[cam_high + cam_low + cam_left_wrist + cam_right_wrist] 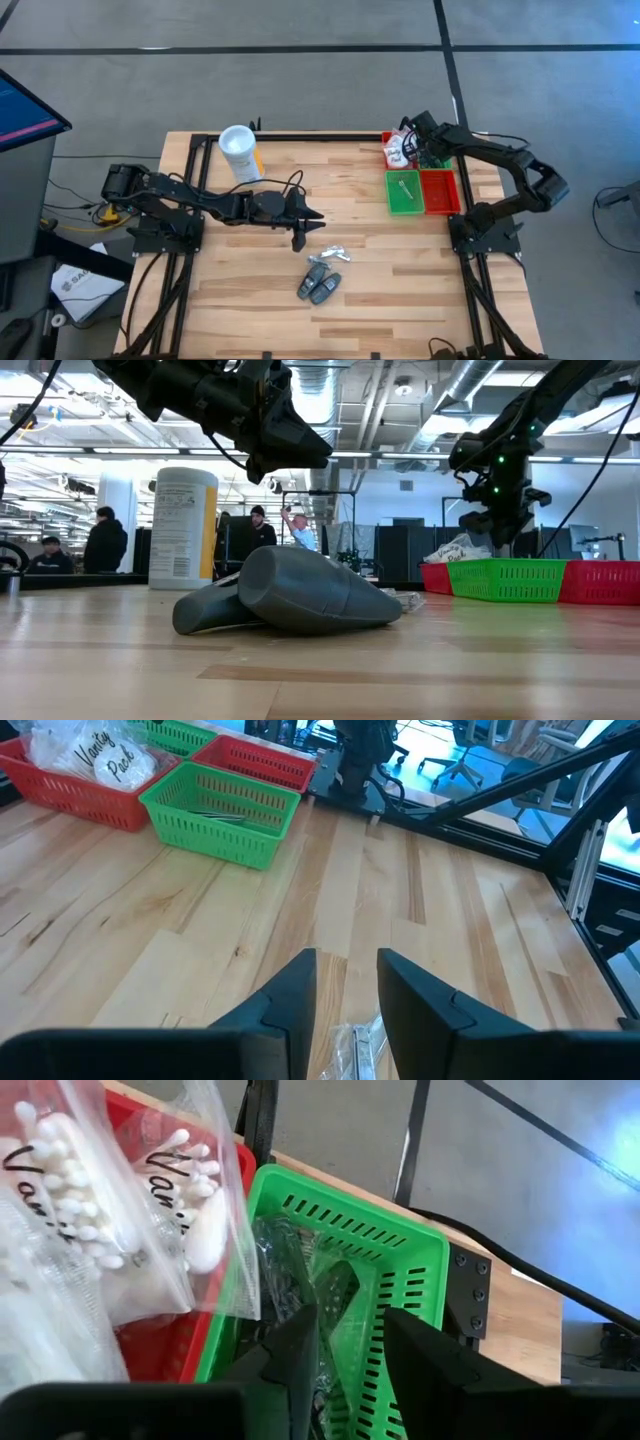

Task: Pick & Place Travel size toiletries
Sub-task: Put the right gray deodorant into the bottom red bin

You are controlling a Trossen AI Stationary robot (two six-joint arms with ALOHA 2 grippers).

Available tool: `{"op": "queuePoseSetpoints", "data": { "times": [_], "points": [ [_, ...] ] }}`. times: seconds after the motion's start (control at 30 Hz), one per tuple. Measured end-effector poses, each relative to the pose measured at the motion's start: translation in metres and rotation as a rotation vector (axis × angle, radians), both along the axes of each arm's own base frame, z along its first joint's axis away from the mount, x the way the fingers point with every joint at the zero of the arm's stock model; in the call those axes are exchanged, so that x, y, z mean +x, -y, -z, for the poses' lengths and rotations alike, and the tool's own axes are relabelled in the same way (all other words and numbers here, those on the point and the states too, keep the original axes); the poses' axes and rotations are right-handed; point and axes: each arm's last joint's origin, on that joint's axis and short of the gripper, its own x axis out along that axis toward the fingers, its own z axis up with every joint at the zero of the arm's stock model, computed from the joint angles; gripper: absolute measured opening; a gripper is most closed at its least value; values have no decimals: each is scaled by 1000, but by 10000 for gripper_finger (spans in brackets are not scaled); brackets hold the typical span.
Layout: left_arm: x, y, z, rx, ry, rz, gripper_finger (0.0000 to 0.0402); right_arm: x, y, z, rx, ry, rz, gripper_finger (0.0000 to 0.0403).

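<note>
Two dark grey little tubes point(318, 285) lie side by side on the wood near the table's middle, and they fill the foreground of the low view point(300, 600). A clear-wrapped packet point(331, 257) lies just beyond them. My left gripper point(347, 975) hovers open above the table, with that packet point(360, 1048) below its fingers. My right gripper point(345, 1345) stands open, slanting down over the far green bin point(400, 1270). That bin holds clear-wrapped packets point(300, 1270). Beside it is a red bin point(397, 152) with white bagged packs point(110, 1230).
A white canister with a yellow label point(240, 152) stands at the far left. A second green bin point(404, 190) and a second red bin point(440, 192) sit nearer, at the right. People stand in the room beyond the table point(105, 545). Bare wood lies along the near edge.
</note>
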Motion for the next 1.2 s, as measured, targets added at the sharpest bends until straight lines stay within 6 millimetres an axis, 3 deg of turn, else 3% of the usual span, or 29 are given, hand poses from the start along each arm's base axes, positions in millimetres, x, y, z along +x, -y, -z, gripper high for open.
{"op": "queuePoseSetpoints", "data": {
  "times": [0.23,0.43,0.6,0.9,1.2],
  "points": [
    [0,1,0,-41,-3,7,102,9,-23,-27,-94,93,-92,107],
    [-1,9,1,-139,-17,82,102,25,-69,-59,-89,327,-358,108],
    [-2,22,2,-141,-29,127,102,43,-110,-71,-42,454,-634,109],
    [-13,59,10,-162,-76,168,102,77,-173,-71,8,527,-978,109],
    [-31,78,30,-256,-139,111,102,112,-230,-40,141,492,-1236,109]
  ]
}}
